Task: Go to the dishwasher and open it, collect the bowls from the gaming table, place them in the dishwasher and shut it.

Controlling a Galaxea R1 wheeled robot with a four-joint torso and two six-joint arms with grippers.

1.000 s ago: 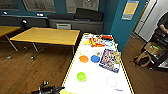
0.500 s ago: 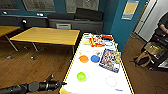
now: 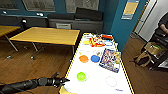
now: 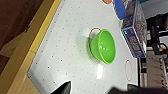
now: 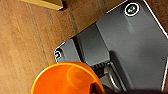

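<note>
A teal-walled room with a wooden floor holds yellow-topped tables (image 3: 47, 35) on the left and, in the middle of the head view, the long white-topped worktop with a yellow edge (image 3: 96, 82), the gaming table of the task. On it lie a flat round orange plate (image 3: 83, 59), a flat round blue plate (image 3: 95, 58) just beside it, and a small round lime-green bowl (image 3: 81, 76) nearer the robot, with a colourful board-game box (image 3: 110, 60) to the right of them. The left tool (image 3: 65, 80) reaches in over the near edge of the worktop, close to the green bowl but apart from it.

In the left wrist view the green bowl sits upright on the speckled white top, bare surface all around it, and the dark tips at the frame's edge stand apart, nothing between them.

In the right wrist view a glossy orange bowl (image 5: 67, 79) shows close up against the right arm's dark parts over the wooden floor (image 5: 25, 45); whether the right tool grips it cannot be told.

Judging from this, collecting is under way: the green bowl is left on the worktop, and loading and closing the dishwasher remain. The green bowl lies near the left edge with free room around it.
</note>
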